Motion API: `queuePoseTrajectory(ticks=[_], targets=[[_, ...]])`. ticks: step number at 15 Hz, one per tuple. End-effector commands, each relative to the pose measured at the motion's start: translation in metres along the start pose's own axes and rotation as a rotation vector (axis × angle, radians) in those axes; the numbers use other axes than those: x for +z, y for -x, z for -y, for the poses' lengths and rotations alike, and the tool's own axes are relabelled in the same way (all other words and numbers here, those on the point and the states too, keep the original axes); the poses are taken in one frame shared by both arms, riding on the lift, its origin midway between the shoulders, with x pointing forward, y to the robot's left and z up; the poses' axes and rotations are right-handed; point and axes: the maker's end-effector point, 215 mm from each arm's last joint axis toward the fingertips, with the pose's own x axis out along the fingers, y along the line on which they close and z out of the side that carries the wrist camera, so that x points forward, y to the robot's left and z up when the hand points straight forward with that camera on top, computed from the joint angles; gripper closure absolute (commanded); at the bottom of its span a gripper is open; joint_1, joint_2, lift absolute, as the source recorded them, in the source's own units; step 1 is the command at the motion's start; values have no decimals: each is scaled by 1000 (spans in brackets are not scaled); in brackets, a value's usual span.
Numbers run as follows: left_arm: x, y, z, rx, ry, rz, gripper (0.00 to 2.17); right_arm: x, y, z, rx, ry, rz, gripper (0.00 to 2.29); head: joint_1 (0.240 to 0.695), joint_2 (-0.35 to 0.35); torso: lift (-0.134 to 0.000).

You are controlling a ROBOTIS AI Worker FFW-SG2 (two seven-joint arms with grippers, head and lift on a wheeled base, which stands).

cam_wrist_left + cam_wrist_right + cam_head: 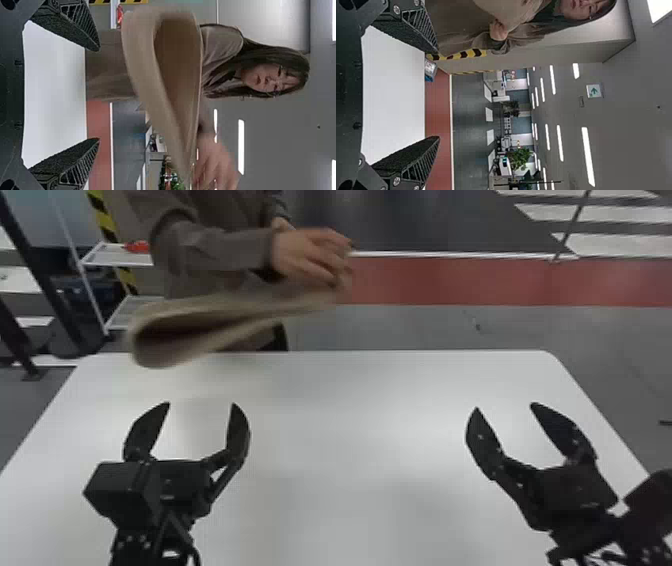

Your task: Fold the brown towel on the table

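A brown towel (235,307) hangs from a person's hand (310,255) over the far edge of a white desk (350,440), upper left of the head view, as a two-armed robot waits to fold it. The cloth is doubled over in a loose loop, its bend toward the left of the frame, but it is in the air rather than spread on the desktop, and blur hides whether its edges meet. Folding by the robot appears not to have begun: the towel has yet to be laid down, and all the grasping, folding over and smoothing looks to be left.

At the lower left of the head view, the left fingers (239,432) stand wide apart above the desk, level with each other, with nothing between them. The left wrist view looks past them to the towel, which is beyond their tips and touches neither. At the lower right, the right fingers (481,435) are likewise spread wide and empty, well apart from the cloth and its handler.

Judging by the scene, the robot's next call is to hold back until the towel rests on the desk and the hand is away; closing in sooner could catch the person's fingers or drag the cloth askew.
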Motion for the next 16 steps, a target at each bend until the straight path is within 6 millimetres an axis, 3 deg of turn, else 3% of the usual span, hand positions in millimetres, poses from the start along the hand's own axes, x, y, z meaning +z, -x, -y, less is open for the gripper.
queuePoseTrajectory(ticks=[1, 16], targets=[[1, 1, -1, 1, -1, 6, 76, 0, 0, -1, 2, -1, 0, 127, 695, -26, -119], [4, 1, 1, -4, 2, 12, 76, 2, 2, -3, 10, 1, 1, 127, 695, -24, -119]])
